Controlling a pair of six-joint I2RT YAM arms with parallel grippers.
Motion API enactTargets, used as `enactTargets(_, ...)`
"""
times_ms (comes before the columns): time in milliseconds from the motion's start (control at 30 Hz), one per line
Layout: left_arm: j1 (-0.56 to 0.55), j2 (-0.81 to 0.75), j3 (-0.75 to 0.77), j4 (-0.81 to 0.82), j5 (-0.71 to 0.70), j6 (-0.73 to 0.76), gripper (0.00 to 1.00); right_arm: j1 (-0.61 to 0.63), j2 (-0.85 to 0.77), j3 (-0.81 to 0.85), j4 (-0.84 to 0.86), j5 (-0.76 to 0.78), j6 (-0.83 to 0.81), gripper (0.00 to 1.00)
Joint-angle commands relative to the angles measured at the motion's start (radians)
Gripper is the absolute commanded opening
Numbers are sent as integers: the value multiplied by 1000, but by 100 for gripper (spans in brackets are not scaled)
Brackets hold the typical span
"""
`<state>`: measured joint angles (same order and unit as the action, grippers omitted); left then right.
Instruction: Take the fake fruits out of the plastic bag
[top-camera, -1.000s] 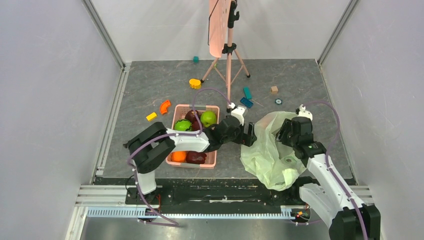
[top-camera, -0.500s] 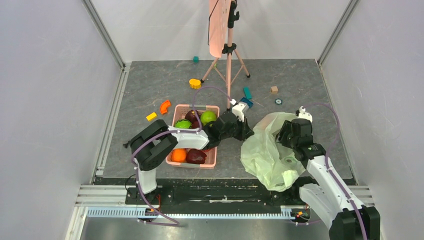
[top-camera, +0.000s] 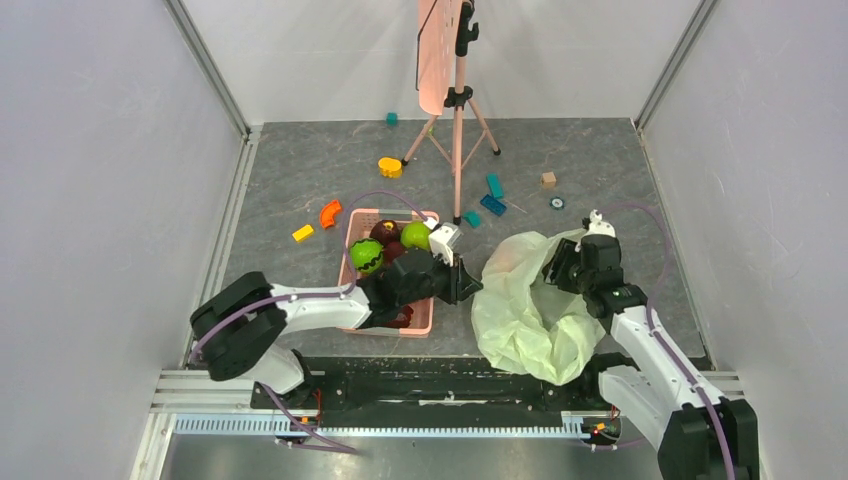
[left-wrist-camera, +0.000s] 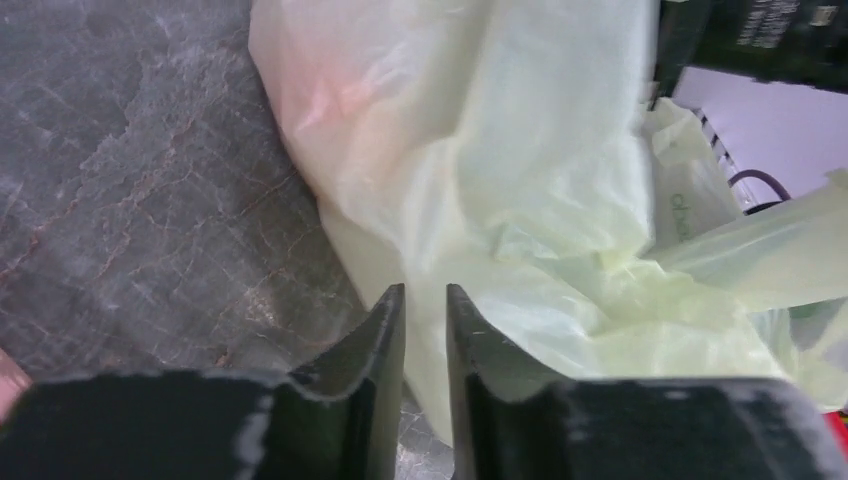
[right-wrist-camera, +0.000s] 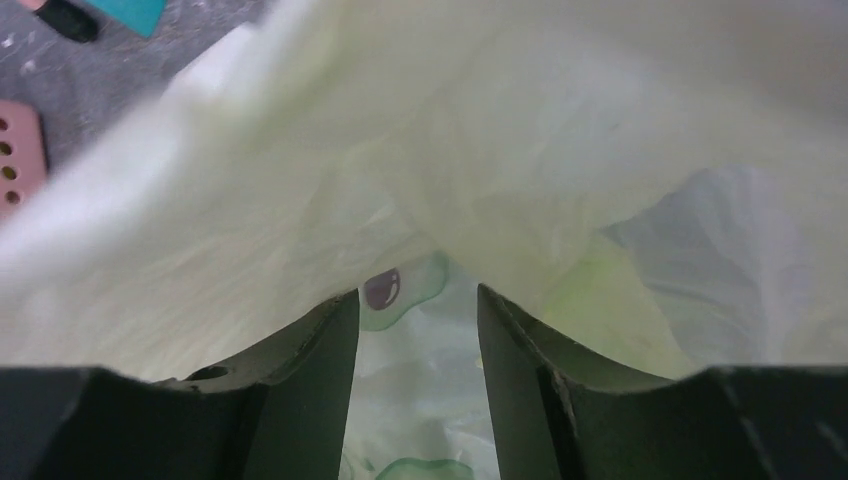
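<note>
The pale-green plastic bag (top-camera: 530, 310) lies crumpled at the near right of the floor. A reddish-pink glow (top-camera: 508, 256) shows through its upper left film, also in the left wrist view (left-wrist-camera: 320, 90); no fruit shape is clear there. A green ball with a zigzag band (top-camera: 366, 255) and a green apple (top-camera: 416, 235) sit in the pink basket. My left gripper (top-camera: 466, 284) is at the bag's left edge, its jaws nearly together with pale film filling the slit (left-wrist-camera: 425, 300). My right gripper (top-camera: 562, 268) is at the bag's upper right, jaws apart, with bare fingertips inside the bag's mouth.
The pink basket (top-camera: 392, 213) lies partly under my left arm and also holds dark maroon fruits (top-camera: 385, 232). A tripod stand (top-camera: 458, 150) rises behind it. Small blocks lie scattered: yellow (top-camera: 390, 167), orange (top-camera: 329, 213), teal (top-camera: 494, 186), wooden (top-camera: 548, 179). Grey walls close both sides.
My left gripper went from wide open to nearly closed and drew back left toward the basket. The bag's left edge followed it. My right gripper shifted slightly left.
</note>
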<state>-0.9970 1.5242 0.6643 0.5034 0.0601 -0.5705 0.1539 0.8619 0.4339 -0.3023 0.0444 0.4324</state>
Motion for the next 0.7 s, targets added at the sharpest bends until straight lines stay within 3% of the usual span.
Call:
enactTargets(0,-12,-89,-12,6,-56,-34,39,-2,26,-26,125,-165,-21,50)
enactTargets(67,-9,-92,13,-16,-110,-13,66,-2,32,-43,178,-237,-11,52)
enactTargets(200,19,-44,101,-56,-155,7,87,-2,38,-72,264,-311,0,58)
enactTargets(367,95,137,258,-64,-89,-50,91,-2,64,-94,344,-320,8,65)
enactTargets(667,129,409,443,-43,6,-107,89,-2,188,-68,412,-271,6,61)
